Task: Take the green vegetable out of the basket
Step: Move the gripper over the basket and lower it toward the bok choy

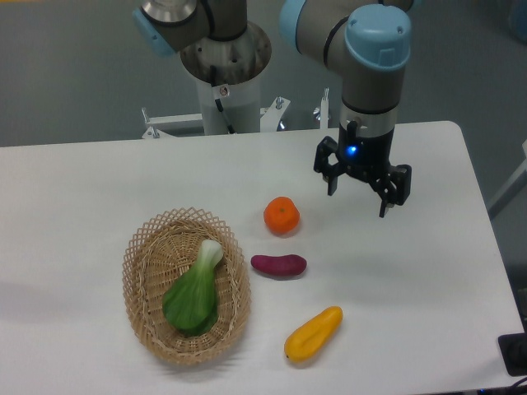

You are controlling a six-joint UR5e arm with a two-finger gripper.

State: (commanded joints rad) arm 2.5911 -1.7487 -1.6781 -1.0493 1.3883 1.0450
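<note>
Table (pixel 123 177), white, carries everything. Basket (pixel 142 271) sits front-left, with the green vegetable (pixel 194 292) lying inside, pale stem pointing away. Gripper (pixel 357 198) hangs released and empty, well apart. Yellow vegetable (pixel 313 333), purple sweet potato (pixel 278 265) and orange (pixel 282 216) lie beside the basket.

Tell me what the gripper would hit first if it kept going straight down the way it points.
Most likely bare table. The gripper points down, open and empty, with nothing under it. The orange sits to its left in the image, apart from that line, though depth from this single view is uncertain.
</note>
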